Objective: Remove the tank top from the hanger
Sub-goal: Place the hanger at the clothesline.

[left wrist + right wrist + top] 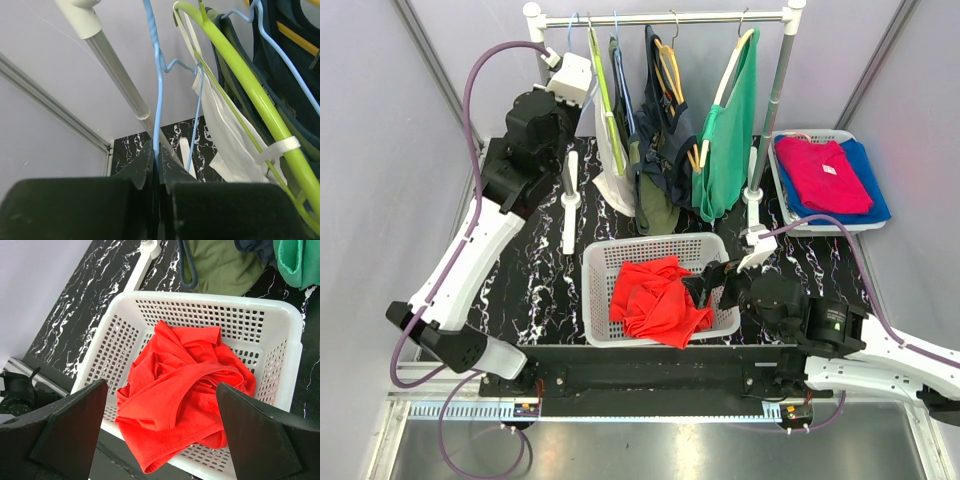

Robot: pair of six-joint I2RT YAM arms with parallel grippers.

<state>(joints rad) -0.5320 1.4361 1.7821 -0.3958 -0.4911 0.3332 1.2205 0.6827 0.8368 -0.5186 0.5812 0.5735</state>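
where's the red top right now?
Top view: red top lies crumpled in the white basket at the table's near centre, below the clothes rack, open right gripper at its right edge.

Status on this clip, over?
Left gripper shut on blue hanger. Right gripper open over basket. Red tank top lies in basket, off hanger. Nothing blocking either arm.

1. Bright, even, diffuse light fills all three views; shadows on the surface [545,290] are faint.
2. A pale strip [650,412] at its near edge glares white.
3. The left pincer [156,165] is a dark, blurred mass near the lens.
4. The right pincer [160,385] is soft-edged; the basket [200,305] is sharp.
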